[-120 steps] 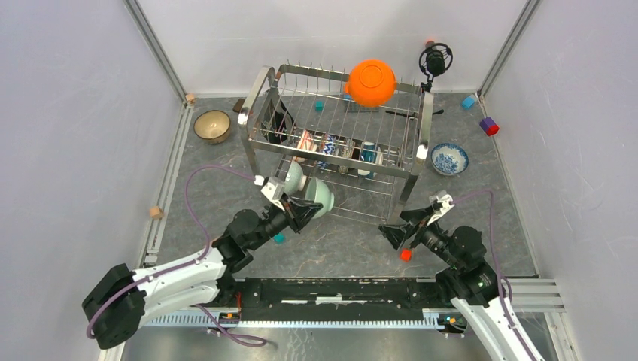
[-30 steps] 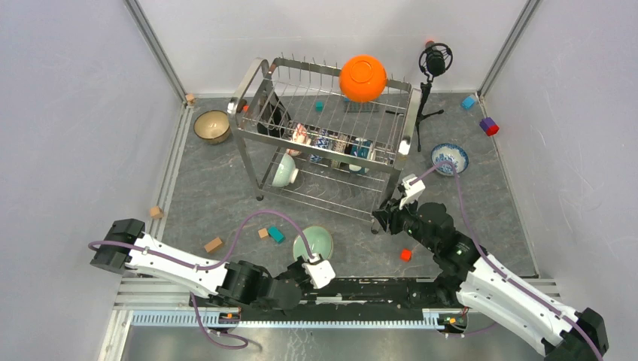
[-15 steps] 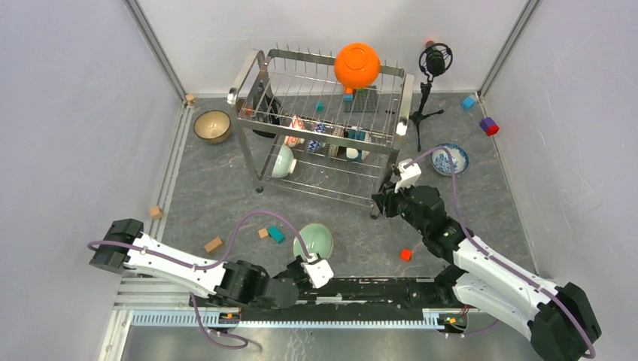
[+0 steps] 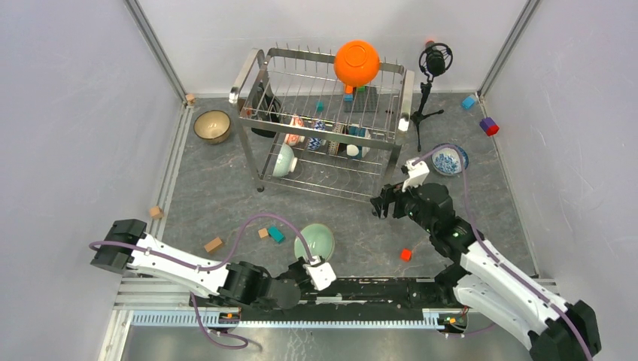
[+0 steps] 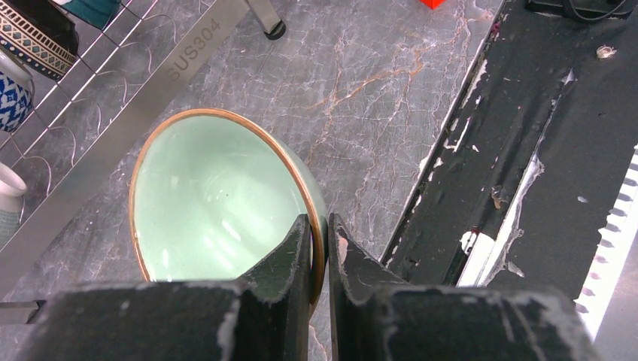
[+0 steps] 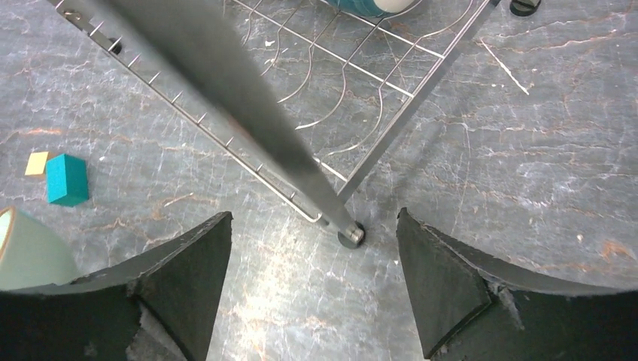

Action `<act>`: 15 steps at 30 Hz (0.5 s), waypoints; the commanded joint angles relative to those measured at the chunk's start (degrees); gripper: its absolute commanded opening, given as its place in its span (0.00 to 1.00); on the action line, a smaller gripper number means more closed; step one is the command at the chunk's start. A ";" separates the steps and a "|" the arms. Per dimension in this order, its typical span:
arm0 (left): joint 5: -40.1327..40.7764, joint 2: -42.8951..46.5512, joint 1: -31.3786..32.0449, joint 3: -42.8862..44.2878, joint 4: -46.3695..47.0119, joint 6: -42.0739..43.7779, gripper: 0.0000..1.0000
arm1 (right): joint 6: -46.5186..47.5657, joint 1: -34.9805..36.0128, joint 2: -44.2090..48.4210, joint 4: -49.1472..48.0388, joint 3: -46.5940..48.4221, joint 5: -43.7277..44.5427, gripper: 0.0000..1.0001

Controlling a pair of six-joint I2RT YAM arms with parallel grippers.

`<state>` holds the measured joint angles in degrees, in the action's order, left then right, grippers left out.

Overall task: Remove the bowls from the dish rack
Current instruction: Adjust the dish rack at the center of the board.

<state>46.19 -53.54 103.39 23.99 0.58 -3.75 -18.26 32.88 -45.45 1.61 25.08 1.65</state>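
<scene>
A: Surface and room?

B: Black rail (image 4: 361, 289) along the near edge, then a grey marbled worktop (image 4: 211, 203). Plain pale walls on three sides.

A: Left gripper?

B: Left gripper (image 5: 320, 226) sits low, just past the rail. Jaws nearly closed, pinching the rim of a pale green bowl (image 5: 211, 195). The bowl is near a teal block (image 4: 276, 235). Can't tell if it rests on the worktop.

A: Right?

B: Right gripper (image 6: 314, 218) is spread wide, holding nothing. The near right leg (image 6: 350, 237) of the dish rack (image 4: 245, 75) stands between the fingers, touching neither.

A: Rack and the rest?

B: Rack is mid-worktop, toward the far wall. A second green bowl (image 4: 284, 160) sits on the lower tier, left side. Patterned bowls (image 4: 323, 135) stand on edge in a row; can't tell which tier. Orange bowl (image 4: 356, 63) is on top, at the far right. Off the rack, a brown-gold bowl (image 4: 212, 125) sits to its left and a blue-and-white bowl (image 4: 450, 159) to its right, both on the worktop.
</scene>
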 commanded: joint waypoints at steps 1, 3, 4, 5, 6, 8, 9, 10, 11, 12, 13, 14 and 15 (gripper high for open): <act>2.05 -0.11 0.49 1.15 6.49 3.66 0.02 | 1.45 -0.20 6.26 8.75 3.28 -1.19 0.87; 1.88 -0.63 0.54 1.23 6.97 5.08 0.02 | 1.47 -0.21 9.35 11.78 3.72 -1.48 0.89; 1.88 -0.85 0.52 1.38 6.98 5.39 0.02 | 1.35 -0.19 10.42 13.22 3.95 -1.52 0.89; 1.88 -1.07 0.50 1.58 6.98 5.58 0.02 | 1.06 -0.19 11.59 15.02 4.16 -1.52 0.90; 1.79 -1.21 0.49 1.74 6.98 5.75 0.02 | 0.82 -0.19 12.57 16.70 4.23 -2.69 0.91; 1.55 -1.40 0.54 2.09 6.77 6.04 0.02 | -0.18 -0.26 15.04 19.59 3.73 -4.31 0.91; 1.40 -1.38 0.50 2.17 6.57 6.18 0.02 | -0.78 -0.21 16.09 20.57 3.38 -5.29 0.92; 1.23 -1.14 0.53 2.22 6.41 6.33 0.02 | -1.29 -0.19 17.45 21.57 2.78 -6.36 0.91; 0.97 -1.03 0.49 2.37 6.22 6.55 0.02 | -2.01 -0.21 18.49 22.33 2.12 -7.99 0.91; 0.83 -0.95 0.55 2.46 6.12 6.88 0.02 | -2.49 -0.20 19.59 22.89 1.73 -9.71 0.91; 0.74 -0.78 0.50 2.65 5.79 7.17 0.02 | -2.89 -0.19 20.31 23.42 1.20 -11.75 0.90; 0.57 -0.69 0.49 2.99 5.32 7.49 0.02 | -3.15 -0.19 21.08 23.95 0.84 -13.34 0.90; 0.35 -0.56 0.49 3.33 4.70 7.82 0.02 | -3.27 -0.19 21.63 24.47 0.51 -14.85 0.90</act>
<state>45.84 -55.09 103.39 23.99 2.11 -0.49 -19.55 32.88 -26.28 22.39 26.70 -5.41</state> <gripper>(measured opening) 0.164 0.905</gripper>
